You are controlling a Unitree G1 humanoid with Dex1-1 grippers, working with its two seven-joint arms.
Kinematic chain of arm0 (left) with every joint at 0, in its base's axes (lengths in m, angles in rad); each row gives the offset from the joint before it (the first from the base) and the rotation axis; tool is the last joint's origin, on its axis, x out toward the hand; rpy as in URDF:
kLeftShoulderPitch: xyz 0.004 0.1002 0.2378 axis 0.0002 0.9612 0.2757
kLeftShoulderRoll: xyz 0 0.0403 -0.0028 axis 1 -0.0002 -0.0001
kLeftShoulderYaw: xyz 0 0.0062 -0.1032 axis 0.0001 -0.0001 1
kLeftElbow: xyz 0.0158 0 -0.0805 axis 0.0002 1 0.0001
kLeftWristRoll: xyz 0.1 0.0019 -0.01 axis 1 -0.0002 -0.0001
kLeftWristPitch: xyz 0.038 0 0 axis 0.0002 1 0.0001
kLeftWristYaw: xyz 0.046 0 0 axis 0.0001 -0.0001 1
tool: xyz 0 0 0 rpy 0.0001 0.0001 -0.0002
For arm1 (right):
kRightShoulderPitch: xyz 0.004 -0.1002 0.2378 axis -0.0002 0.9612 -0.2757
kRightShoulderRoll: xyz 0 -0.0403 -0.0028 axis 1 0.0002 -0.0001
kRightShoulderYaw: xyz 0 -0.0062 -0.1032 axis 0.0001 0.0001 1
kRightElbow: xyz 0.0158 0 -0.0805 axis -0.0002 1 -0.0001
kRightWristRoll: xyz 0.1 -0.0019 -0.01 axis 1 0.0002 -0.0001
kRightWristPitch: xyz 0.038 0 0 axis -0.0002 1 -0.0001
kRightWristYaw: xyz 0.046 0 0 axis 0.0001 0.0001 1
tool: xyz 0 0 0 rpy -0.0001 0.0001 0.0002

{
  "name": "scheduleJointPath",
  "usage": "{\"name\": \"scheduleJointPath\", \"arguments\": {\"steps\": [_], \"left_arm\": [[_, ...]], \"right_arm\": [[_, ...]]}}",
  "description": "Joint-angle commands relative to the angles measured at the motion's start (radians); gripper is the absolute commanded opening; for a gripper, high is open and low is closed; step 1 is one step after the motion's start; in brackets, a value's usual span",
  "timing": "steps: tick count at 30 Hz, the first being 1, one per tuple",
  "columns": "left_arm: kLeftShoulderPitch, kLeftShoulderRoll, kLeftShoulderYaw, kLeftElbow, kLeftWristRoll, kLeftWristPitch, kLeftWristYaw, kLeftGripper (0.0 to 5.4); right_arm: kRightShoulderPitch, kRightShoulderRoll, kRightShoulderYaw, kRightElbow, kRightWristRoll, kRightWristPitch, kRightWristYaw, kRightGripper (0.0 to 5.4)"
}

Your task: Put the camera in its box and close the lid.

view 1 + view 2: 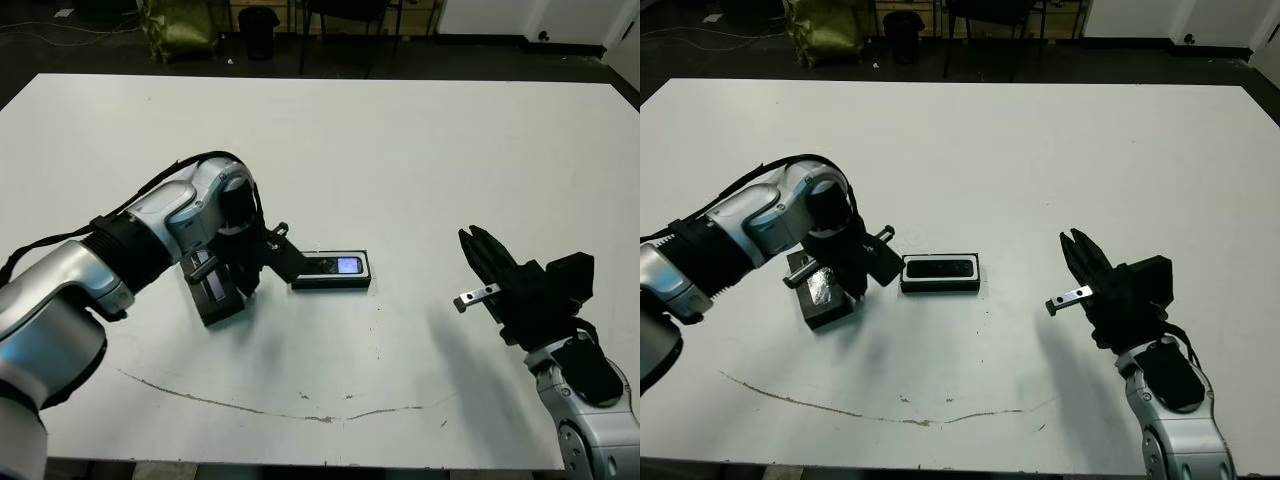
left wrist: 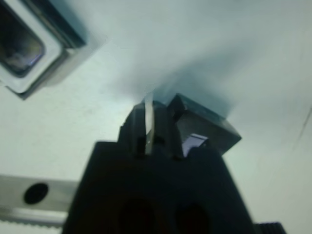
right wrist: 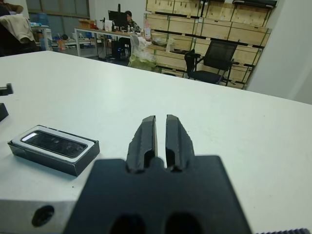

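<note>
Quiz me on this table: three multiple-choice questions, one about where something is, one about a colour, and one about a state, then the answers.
1. Where is the camera?
A. Inside the box
B. On the bare table by the right gripper
C. Held in the right gripper

2. What colour is the box's lining?
A. Red
B. White
C. Yellow

3. What state is the box in?
A. Closed under the lid
B. Open, with the lid off to the robot's left
C. Turned upside down

Answers:
1. A: the camera lies within the walls of the box.
2. B: a white rim shows around the camera, inside the black outer walls.
3. B: the lid lies on the table, apart from the box, and the camera is uncovered.
</note>
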Motion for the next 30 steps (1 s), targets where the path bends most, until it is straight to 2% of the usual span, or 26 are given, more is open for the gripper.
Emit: {"name": "scheduleJointPath", "arguments": {"steps": [1,4,7,8,9,12,14,16,18,23,28,29,30], "left_arm": [[0.028,0.051,-0.042,-0.020,-0.045,-0.044,-0.002,0.00],[0.006,0.089,-0.129,-0.034,-0.134,0.014,-0.002,0.00],[-0.029,0.126,-0.250,-0.056,-0.235,0.176,-0.002,0.00],[-0.030,0.144,-0.270,-0.073,-0.256,0.191,-0.002,0.00],[-0.032,0.160,-0.284,-0.096,-0.263,0.209,-0.002,0.00],[-0.026,0.203,-0.297,-0.146,-0.276,0.156,-0.002,0.00],[-0.018,0.223,-0.293,-0.181,-0.240,0.148,-0.002,0.00],[-0.029,0.240,-0.321,-0.197,-0.257,0.142,-0.002,0.00],[-0.035,0.245,-0.338,-0.211,-0.246,0.211,-0.002,0.00],[-0.030,0.267,-0.342,-0.228,-0.246,0.297,-0.002,0.00],[-0.019,0.317,-0.301,-0.277,-0.297,0.300,-0.002,0.00],[-0.006,0.337,-0.261,-0.324,-0.284,0.274,-0.002,0.00],[-0.006,0.351,-0.246,-0.345,-0.314,0.254,-0.002,0.00]], "right_arm": [[0.011,-0.007,-0.008,0.014,-0.001,0.008,0.001,0.00],[0.011,-0.008,-0.006,0.021,-0.007,-0.014,0.006,0.00],[0.009,-0.011,-0.010,0.036,-0.003,-0.032,0.015,0.00],[0.009,-0.013,-0.012,0.038,-0.004,-0.034,0.016,0.00],[0.010,-0.016,-0.012,0.035,-0.009,-0.031,0.013,0.00],[0.011,-0.020,-0.015,0.032,-0.011,-0.028,0.014,0.00],[0.009,-0.016,-0.018,0.047,-0.006,-0.046,0.021,0.00],[0.008,-0.013,-0.019,0.044,-0.002,-0.035,0.019,0.00],[0.010,-0.012,-0.017,0.024,0.000,-0.004,0.008,0.00],[0.008,-0.011,-0.016,0.033,-0.005,-0.019,0.009,0.00],[0.009,-0.017,-0.017,0.039,-0.013,-0.028,0.013,0.00],[0.008,-0.016,-0.018,0.040,-0.010,-0.026,0.014,0.00],[0.007,-0.015,-0.020,0.042,-0.002,-0.024,0.017,0.00]]}}
